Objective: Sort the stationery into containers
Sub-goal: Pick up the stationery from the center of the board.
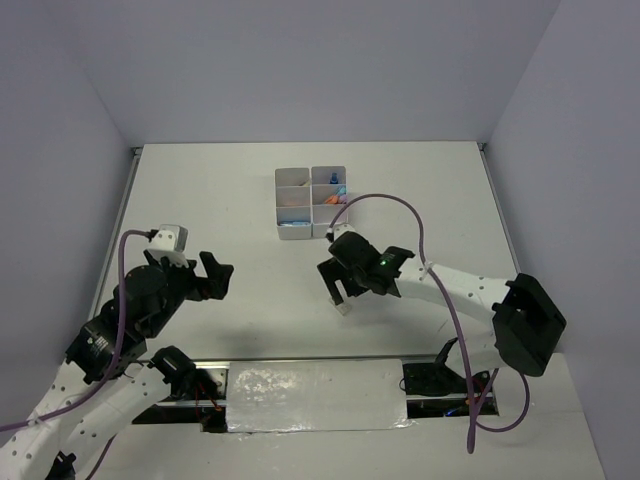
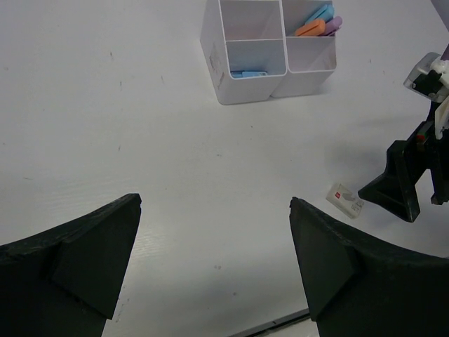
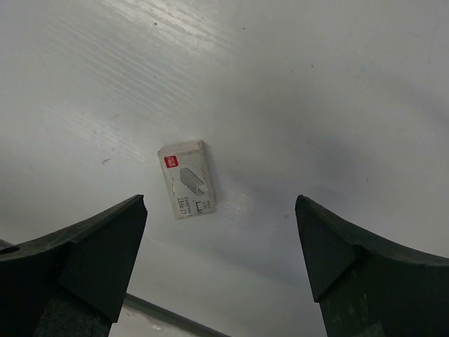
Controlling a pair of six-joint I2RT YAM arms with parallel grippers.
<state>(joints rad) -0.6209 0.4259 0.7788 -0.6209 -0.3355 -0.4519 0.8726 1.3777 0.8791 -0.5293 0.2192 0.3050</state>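
A small white staple box (image 3: 186, 179) with a red logo lies flat on the table, also seen in the top view as the box (image 1: 346, 308). My right gripper (image 3: 221, 203) hovers just above it, open, with the box slightly ahead of the gap and nearer the left finger. The white containers (image 1: 310, 200) stand further back, holding orange, blue and purple markers (image 2: 312, 27) and a blue piece (image 2: 247, 73). My left gripper (image 2: 215, 202) is open over bare table at the left, holding nothing.
The white table (image 1: 230, 190) is bounded by grey walls at the back and sides. A shiny silver plate (image 1: 315, 395) lies at the near edge between the arm bases. A purple cable (image 1: 400, 203) arcs above the right arm.
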